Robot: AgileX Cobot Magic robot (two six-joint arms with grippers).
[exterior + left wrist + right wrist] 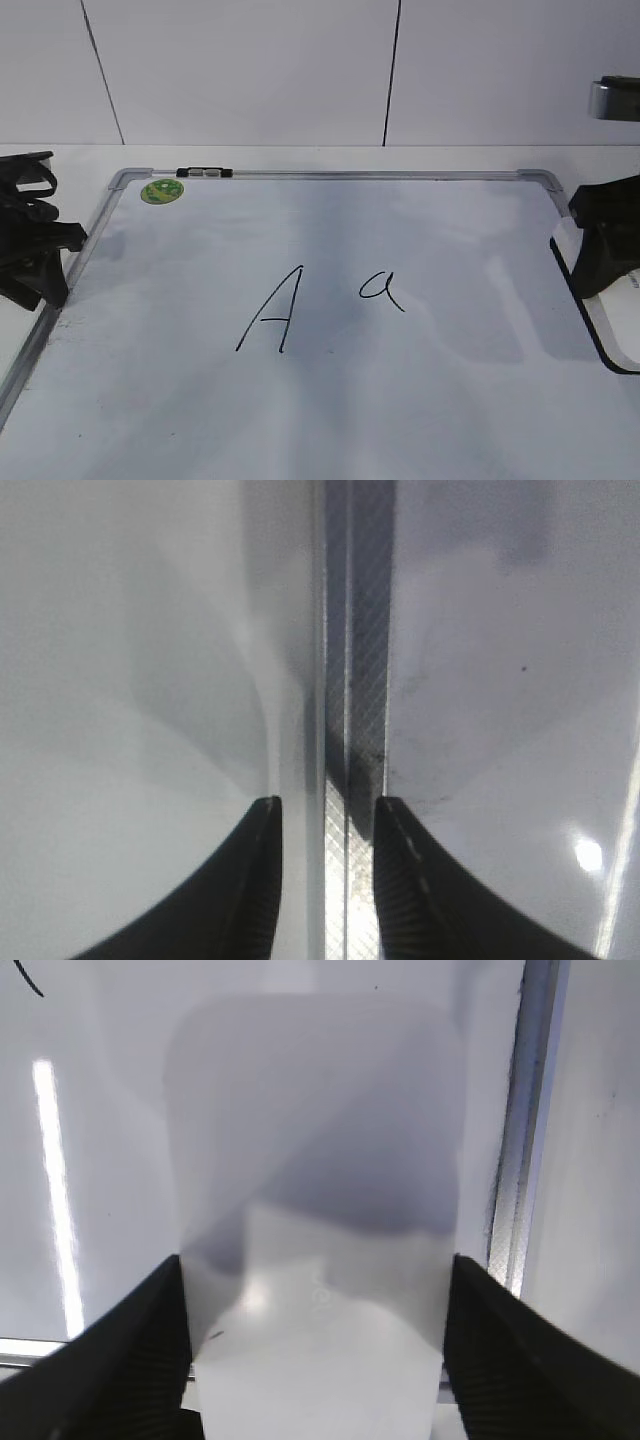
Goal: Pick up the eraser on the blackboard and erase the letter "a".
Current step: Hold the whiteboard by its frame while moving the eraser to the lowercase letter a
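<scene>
The eraser (617,330), a white block with a thin black base, lies at the right edge of the blackboard (400,410), a white dry-erase board with a silver frame. My right gripper (603,250) is down over it. In the right wrist view the eraser (320,1190) fills the space between the jaws (315,1270), and both fingers touch its sides. The small letter "a" (382,288) is in the middle of the board, right of a larger capital "A" (272,312). My left gripper (42,265) is open and empty over the board's left frame (350,680).
A round green magnet (161,191) sits at the board's far left corner, with a small black and grey clip (205,172) on the top frame. A white wall stands behind the board. The board's right frame (520,1160) runs close beside the eraser.
</scene>
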